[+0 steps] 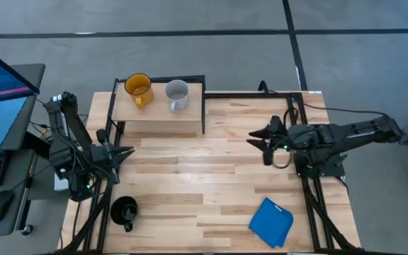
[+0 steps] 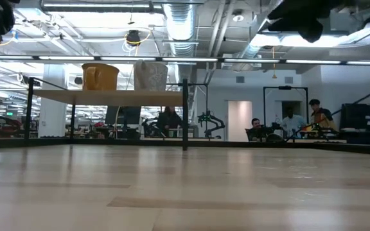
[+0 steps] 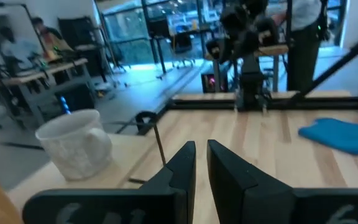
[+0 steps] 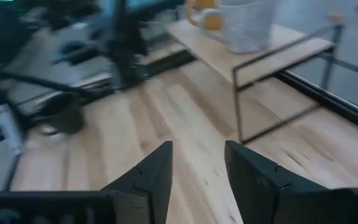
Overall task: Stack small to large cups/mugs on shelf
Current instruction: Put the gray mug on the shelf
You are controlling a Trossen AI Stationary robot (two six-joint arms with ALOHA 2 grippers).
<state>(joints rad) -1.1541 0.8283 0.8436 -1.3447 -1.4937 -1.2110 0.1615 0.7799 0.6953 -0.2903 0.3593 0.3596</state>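
Left gripper (image 1: 127,152) pressed together, empty; right gripper (image 1: 254,139) spread, empty. Black mug (image 1: 124,210) blurred in right wrist view. No legible writing on yellow mug (image 1: 139,88), white mug (image 1: 177,94), shelf (image 1: 158,115).

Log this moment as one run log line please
shelf: yellow mug, white mug | table: black mug | left gripper shut, empty | right gripper open

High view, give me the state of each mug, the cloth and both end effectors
Yellow mug: upright on shelf.
Grey-white mug: upright on shelf, beside the yellow one.
Black mug: upright on table, unstacked.
Blue cloth: folded on table.
Left end effector: shut, empty.
Right end effector: open, empty.
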